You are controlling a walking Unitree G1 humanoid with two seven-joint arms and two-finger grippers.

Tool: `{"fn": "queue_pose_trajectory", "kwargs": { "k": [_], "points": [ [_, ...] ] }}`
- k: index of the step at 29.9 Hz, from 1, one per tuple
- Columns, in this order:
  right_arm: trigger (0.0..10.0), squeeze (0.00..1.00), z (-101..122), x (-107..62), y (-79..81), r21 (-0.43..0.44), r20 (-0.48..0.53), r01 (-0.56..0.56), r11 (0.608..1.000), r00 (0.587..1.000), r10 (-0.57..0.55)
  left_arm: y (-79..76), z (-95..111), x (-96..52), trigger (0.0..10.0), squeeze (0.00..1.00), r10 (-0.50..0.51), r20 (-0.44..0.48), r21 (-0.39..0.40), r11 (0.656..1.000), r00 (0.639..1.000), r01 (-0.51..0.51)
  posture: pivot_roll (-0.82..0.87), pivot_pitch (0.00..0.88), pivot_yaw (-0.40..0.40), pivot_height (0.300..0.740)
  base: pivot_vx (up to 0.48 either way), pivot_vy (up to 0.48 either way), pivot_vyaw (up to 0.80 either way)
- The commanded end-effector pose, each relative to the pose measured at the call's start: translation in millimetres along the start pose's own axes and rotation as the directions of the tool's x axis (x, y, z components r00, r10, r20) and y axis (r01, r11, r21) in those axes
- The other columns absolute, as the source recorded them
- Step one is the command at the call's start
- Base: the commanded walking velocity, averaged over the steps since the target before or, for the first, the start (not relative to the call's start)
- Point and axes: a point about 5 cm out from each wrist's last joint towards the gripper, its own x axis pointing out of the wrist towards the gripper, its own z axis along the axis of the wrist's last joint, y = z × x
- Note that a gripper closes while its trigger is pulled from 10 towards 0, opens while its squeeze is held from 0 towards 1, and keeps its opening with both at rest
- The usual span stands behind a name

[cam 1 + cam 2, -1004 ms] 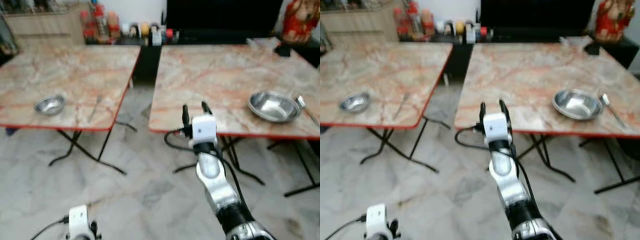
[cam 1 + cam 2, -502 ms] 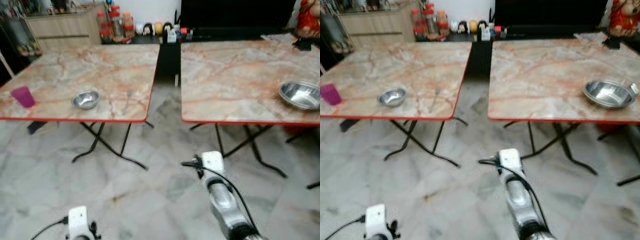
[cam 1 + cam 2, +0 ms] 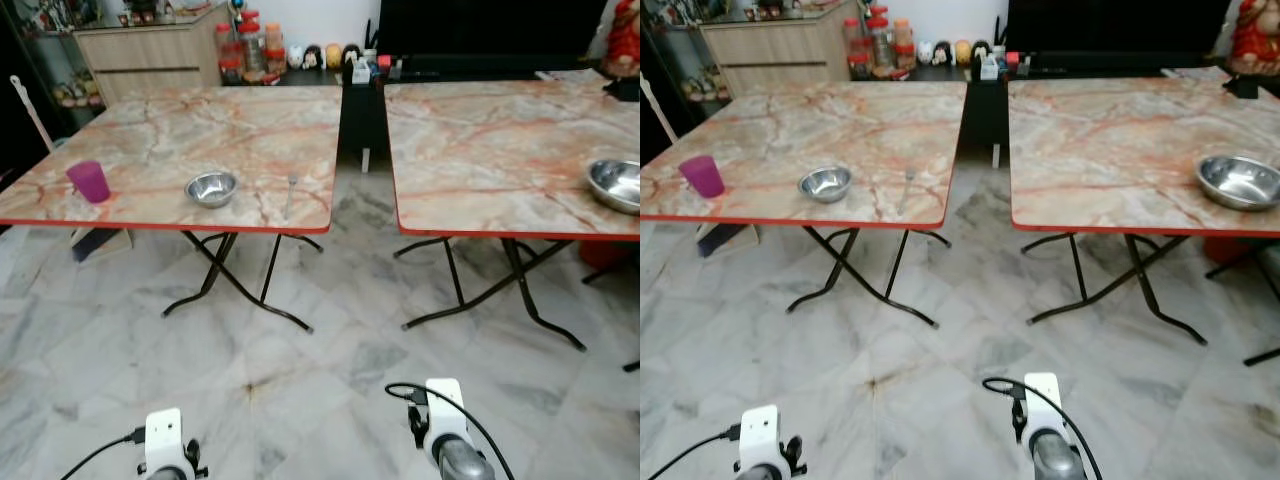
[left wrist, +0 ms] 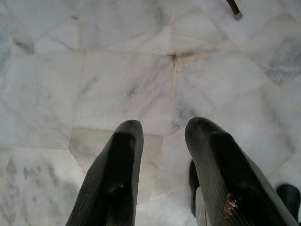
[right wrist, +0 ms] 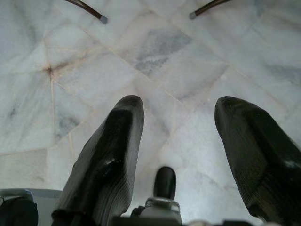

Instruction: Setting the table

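Note:
On the left marble-topped table [image 3: 200, 130] stand a purple cup [image 3: 89, 181] and a small steel bowl [image 3: 211, 188], with a fork [image 3: 290, 190] lying beside the bowl. A large steel bowl [image 3: 617, 183] sits near the front edge of the right table [image 3: 480, 140]. Both arms hang low, far from the tables; their white wrists [image 3: 164, 437] [image 3: 441, 405] show at the bottom of the head view. My left gripper [image 4: 162, 129] is open over the marble floor, holding nothing. My right gripper [image 5: 181, 106] is open wider, also holding nothing.
Black folding legs [image 3: 240, 290] [image 3: 480, 295] spread out under both tables. A dark gap [image 3: 362, 120] separates the tables. A wooden cabinet [image 3: 150, 60] with jars [image 3: 250, 50] lines the back wall. A box-like item [image 3: 100, 240] lies on the floor by the left table.
The camera has turned left and pulled back, bringing the purple cup into view. My right arm has dropped from in front of the right table to hang low.

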Motion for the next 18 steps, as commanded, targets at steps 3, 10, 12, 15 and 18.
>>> {"fn": "queue_pose_trajectory", "kwargs": {
  "k": [3,10,12,15,18],
  "points": [
    [10.0,0.0,-8.4,-1.3,-4.3,0.019,-0.053,0.015,1.0,0.998,-0.014,-0.6,-3.8,-0.6,10.0,0.0,0.002,-0.022,0.023,1.0,1.0,-0.002,-0.02,0.0,0.055,0.732,0.415,0.0,0.0],
    [10.0,0.0,-15.2,-2.8,-7.3,0.032,-0.084,0.015,0.999,0.996,-0.013,-1.5,-3.5,-0.5,10.0,0.0,0.004,-0.022,0.021,1.0,1.0,-0.004,-0.02,0.0,0.054,0.732,0.443,0.0,0.0],
    [10.0,0.0,-15.2,-2.9,-7.7,0.037,-0.083,0.015,0.999,0.996,-0.012,-1.6,-3.3,-0.4,10.0,0.0,0.005,-0.022,0.022,1.0,1.0,-0.004,-0.02,0.0,0.053,0.732,0.48,0.0,0.0],
    [10.0,0.0,-14.7,-2.9,-7.8,0.038,-0.077,0.012,0.999,0.997,-0.009,-2.1,-3.0,-0.3,10.0,0.0,0.004,-0.021,0.021,1.0,1.0,-0.004,-0.02,0.0,0.052,0.732,0.472,0.0,0.0],
    [10.0,0.0,-14.7,-2.9,-8.0,0.032,-0.078,0.012,0.999,0.997,-0.009,-2.3,-2.8,-0.2,10.0,0.0,0.004,-0.02,0.021,1.0,1.0,-0.003,-0.02,0.0,0.052,0.732,0.472,0.0,0.0]
  ]
}}
